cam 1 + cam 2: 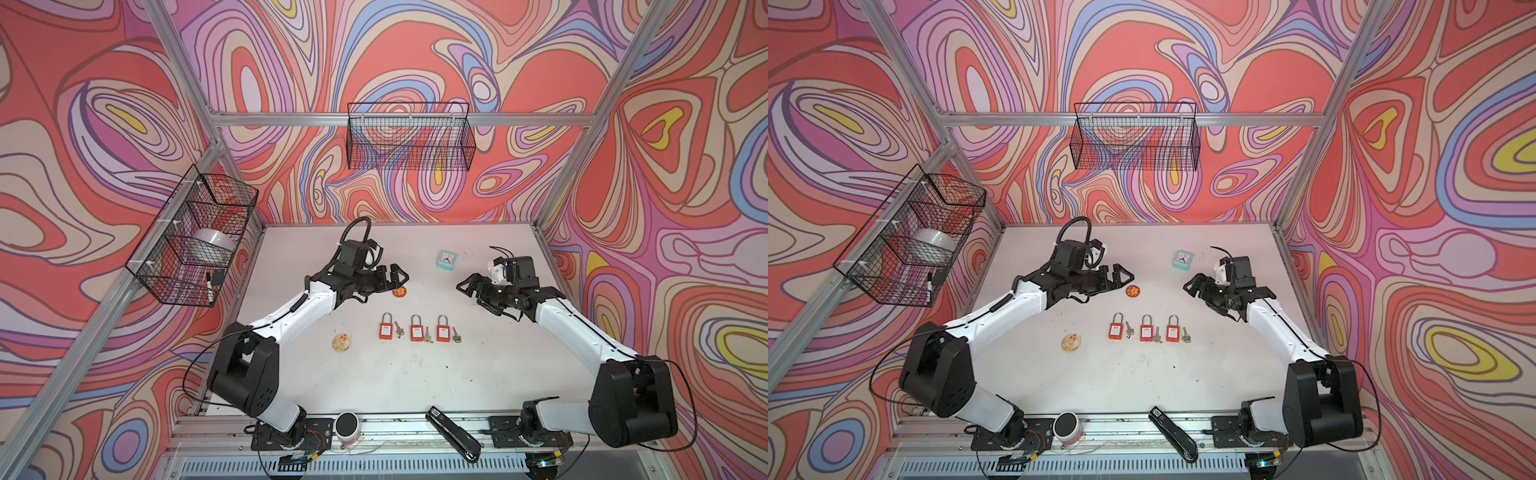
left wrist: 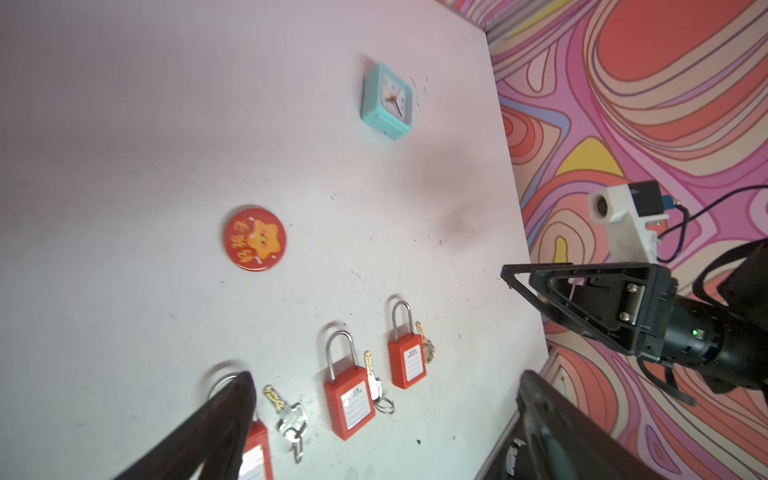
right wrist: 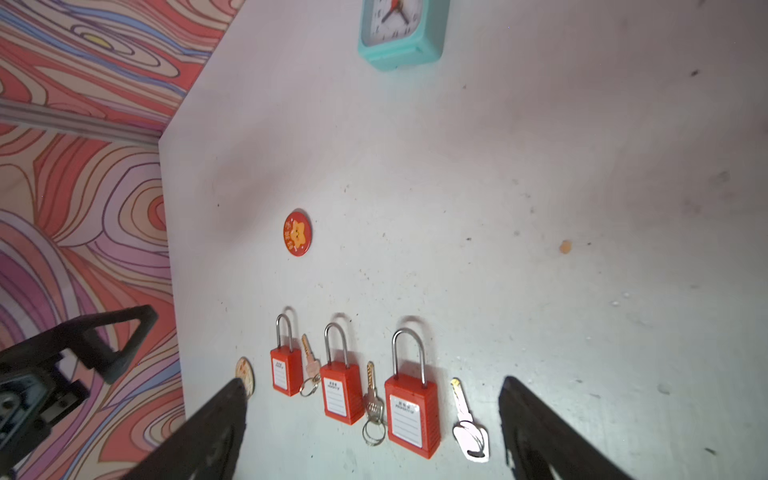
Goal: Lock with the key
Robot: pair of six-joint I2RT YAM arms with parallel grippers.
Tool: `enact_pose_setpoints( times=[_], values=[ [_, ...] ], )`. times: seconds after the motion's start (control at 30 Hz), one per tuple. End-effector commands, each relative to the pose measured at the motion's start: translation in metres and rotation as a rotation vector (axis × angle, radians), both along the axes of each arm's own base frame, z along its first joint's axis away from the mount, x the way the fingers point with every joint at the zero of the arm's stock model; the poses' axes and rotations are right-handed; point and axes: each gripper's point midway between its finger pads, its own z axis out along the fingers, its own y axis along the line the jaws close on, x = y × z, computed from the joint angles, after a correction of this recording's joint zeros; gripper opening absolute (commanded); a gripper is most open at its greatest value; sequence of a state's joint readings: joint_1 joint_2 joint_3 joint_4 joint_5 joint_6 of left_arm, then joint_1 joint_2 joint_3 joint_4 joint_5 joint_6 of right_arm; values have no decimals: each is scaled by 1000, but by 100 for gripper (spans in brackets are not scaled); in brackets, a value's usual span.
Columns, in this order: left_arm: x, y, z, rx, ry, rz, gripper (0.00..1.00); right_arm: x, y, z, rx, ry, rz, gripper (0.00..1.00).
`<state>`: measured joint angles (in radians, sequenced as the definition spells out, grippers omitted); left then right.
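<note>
Three red padlocks lie in a row mid-table, each with a key to its right. They are the left padlock (image 1: 386, 328) with its key (image 1: 399, 330), the middle padlock (image 1: 417, 330) with its key and the right padlock (image 1: 444, 329) with its key (image 1: 456, 333). My left gripper (image 1: 398, 277) hovers open behind the row's left end, holding nothing. My right gripper (image 1: 463, 286) hovers open behind the right end, also holding nothing. The left wrist view shows the middle padlock (image 2: 349, 399) between my open fingers (image 2: 232, 415). The right wrist view shows the right padlock (image 3: 412, 415) and its key (image 3: 467, 424).
A teal clock (image 1: 446, 262) stands at the back, and a red badge (image 1: 400, 293) lies under my left gripper. A beige disc (image 1: 343, 341) lies left of the padlocks. A stapler (image 1: 453, 432) and a small cylinder (image 1: 347, 426) sit at the front rail. Wire baskets (image 1: 407, 137) hang on the walls.
</note>
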<state>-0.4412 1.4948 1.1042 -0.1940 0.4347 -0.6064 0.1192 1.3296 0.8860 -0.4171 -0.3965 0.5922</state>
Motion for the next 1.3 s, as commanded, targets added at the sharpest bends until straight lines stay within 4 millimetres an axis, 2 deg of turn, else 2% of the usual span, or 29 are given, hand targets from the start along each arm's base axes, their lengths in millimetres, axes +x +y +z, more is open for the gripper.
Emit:
enact_pose_setpoints(
  times=[0.0, 0.13, 0.2, 0.33, 0.37, 0.5, 0.63, 0.83, 0.93, 1.17, 1.27],
  values=[
    [7, 45, 24, 137, -213, 100, 100, 15, -29, 11, -151, -127, -100, 98],
    [0, 95, 48, 290, -473, 244, 100, 29, -55, 32, -301, -346, -166, 98],
    [-7, 116, 49, 375, -591, 290, 100, 34, -69, 40, -399, -442, -195, 98],
    [-22, 134, 50, 516, -840, 286, 100, 41, -94, 41, -617, -535, -213, 98],
    [-26, 141, 38, 560, -846, 292, 99, 43, -98, 39, -657, -540, -214, 98],
    [-25, 169, 24, 700, -845, 314, 100, 49, -107, 25, -748, -606, -234, 98],
    [-17, 200, 15, 692, -790, 399, 100, 50, -107, 11, -764, -676, -244, 98],
    [-8, 225, -5, 607, -735, 505, 100, 58, -103, -14, -787, -744, -223, 98],
    [-7, 229, -10, 614, -726, 519, 100, 66, -101, -14, -793, -763, -198, 98],
    [-7, 234, -18, 646, -708, 520, 100, 68, -109, -40, -741, -762, -205, 98],
    [-6, 236, -24, 664, -697, 515, 100, 71, -106, -44, -740, -749, -175, 98]
  ],
)
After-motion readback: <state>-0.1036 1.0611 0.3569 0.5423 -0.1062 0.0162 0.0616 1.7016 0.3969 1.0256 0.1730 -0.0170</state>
